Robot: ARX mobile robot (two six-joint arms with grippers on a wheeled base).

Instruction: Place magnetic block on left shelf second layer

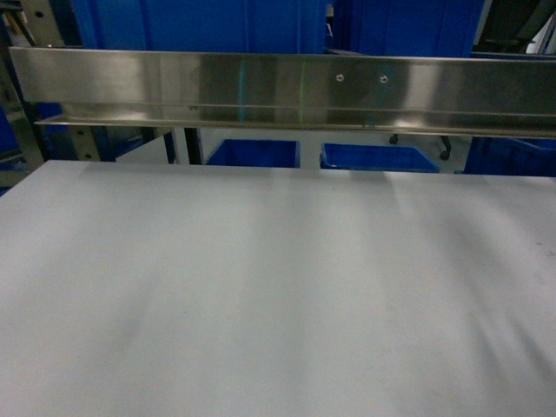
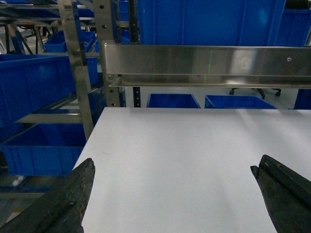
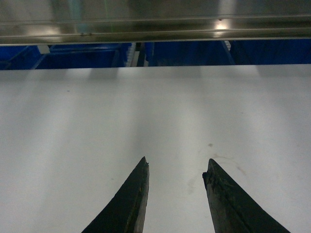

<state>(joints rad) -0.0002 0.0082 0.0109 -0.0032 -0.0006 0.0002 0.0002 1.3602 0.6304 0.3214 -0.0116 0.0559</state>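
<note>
We see a flat grey-white tabletop [image 1: 278, 295] stretching away from us, and across its far edge runs a shiny stainless-steel cross-rail [image 1: 278, 87] with two small screws near its right half. Behind and above that rail stand large blue plastic bins [image 1: 200, 24], and two more blue bins [image 1: 254, 154] show beneath it, past the table's far edge. In the left wrist view our left gripper [image 2: 172, 187] hangs over the tabletop with its two dark fingers [image 2: 63, 201] spread wide apart and nothing between them. To the left of the table in that view rises the steel rack with perforated uprights [image 2: 77, 73], its tiers carrying further blue bins [image 2: 34, 87]; which tier counts as the second layer we cannot settle from here. In the right wrist view our right gripper [image 3: 176, 167] points toward the same rail, its dark tapered fingers [image 3: 131, 199] parted by a moderate gap, holding nothing, with bare tabletop showing between them. A few faint smudges [image 3: 210, 145] mark the surface near the right finger. The small red magnetic block shows in none of our three views, so we cannot say where it lies.
</note>
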